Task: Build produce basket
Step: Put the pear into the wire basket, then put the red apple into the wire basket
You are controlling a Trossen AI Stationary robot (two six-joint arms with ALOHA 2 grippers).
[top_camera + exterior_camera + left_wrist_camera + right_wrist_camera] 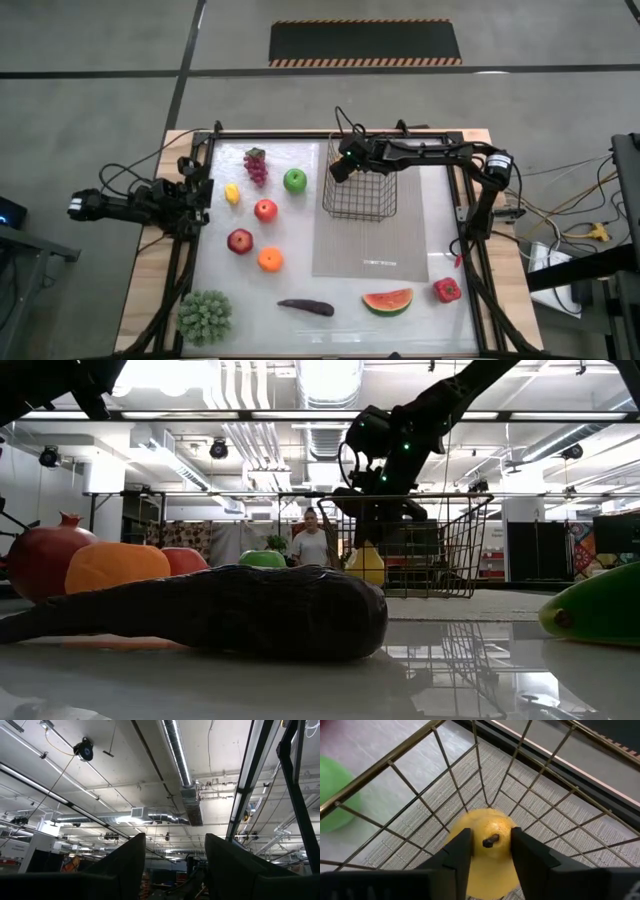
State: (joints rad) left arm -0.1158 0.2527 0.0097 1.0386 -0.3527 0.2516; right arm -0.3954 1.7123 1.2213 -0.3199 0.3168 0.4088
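Note:
The black wire basket [362, 192] stands on the grey mat [370, 245]. My right gripper [340, 170] reaches down into its far left corner, over a yellow pear [487, 855]. Its two fingers [462, 852] stand apart, one on each side of the pear's stem end [491, 840]. In the low view the pear [366, 566] sits low inside the basket [440, 550], under the gripper [378, 520]. My left gripper [195, 195] waits open at the table's left edge, pointing up at the ceiling [175, 865]. My right gripper comes from above, slanting down, with a finger close beside each flank of the pear's upper end [490, 827]. I cannot tell whether the fingers touch the pear. The pear stands with its stem up inside the basket's corner.
Left of the basket lie purple grapes [256, 165], a green apple [294, 180], a small yellow fruit [232, 194], two red fruits [265, 209], [240, 241] and an orange [270, 260]. Near the front edge are a green leafy head [205, 316], an eggplant [306, 307], a watermelon slice [387, 301] and a red pepper [447, 290].

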